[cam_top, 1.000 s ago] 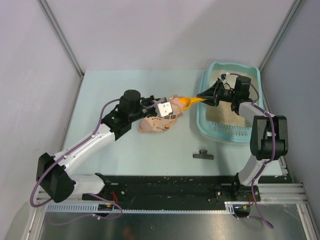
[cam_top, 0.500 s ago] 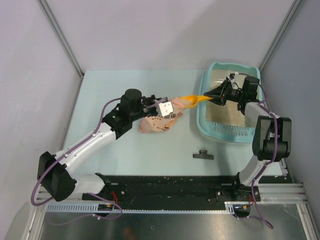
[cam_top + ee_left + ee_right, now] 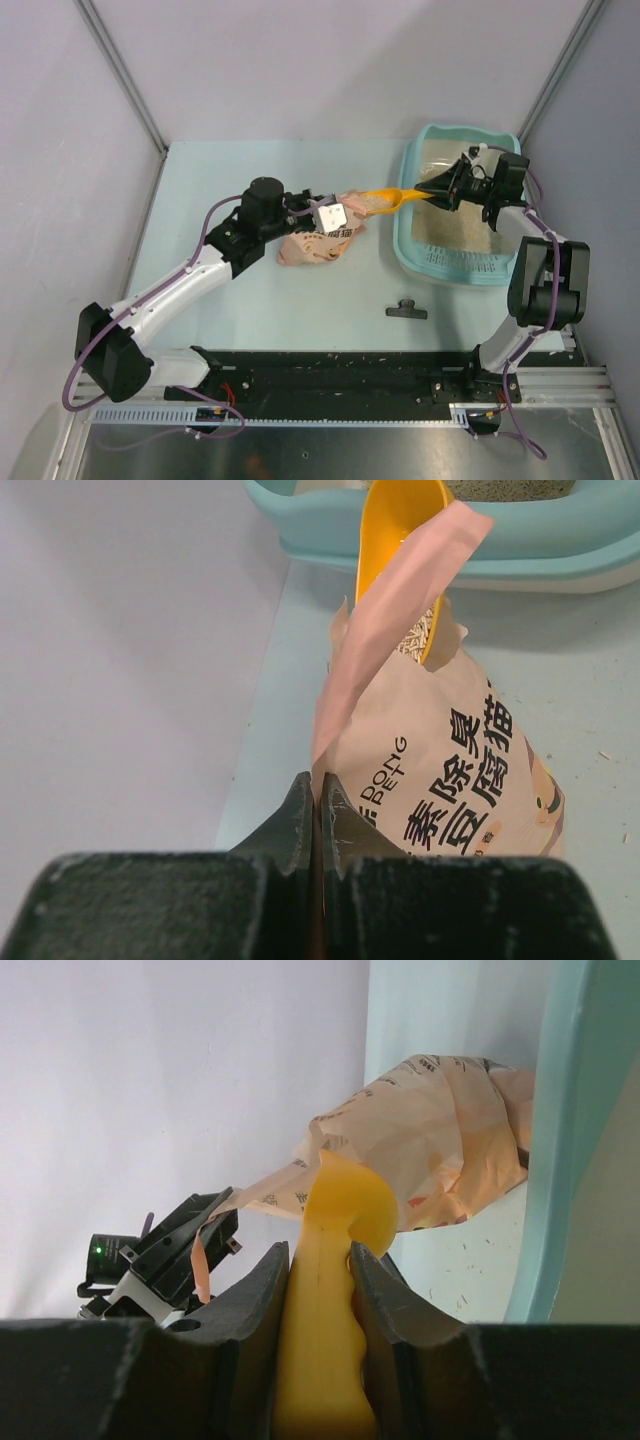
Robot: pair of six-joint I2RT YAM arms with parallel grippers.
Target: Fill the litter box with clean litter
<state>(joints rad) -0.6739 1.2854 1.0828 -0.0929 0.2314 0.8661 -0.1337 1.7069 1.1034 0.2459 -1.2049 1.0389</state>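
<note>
Scoop (image 3: 395, 199) has shifted rightward, clamped in right gripper (image 3: 320, 1255); left gripper (image 3: 318, 795) pinches the bag (image 3: 312, 250).

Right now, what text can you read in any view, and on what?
"DONG" over "PET": small black print on the bag, left wrist view.
Large black Chinese characters beside it, seemingly including "豆腐": partly cut off.
Bag print in the right wrist and top views: too small to read.
Litter box and scoop: no text.
</note>
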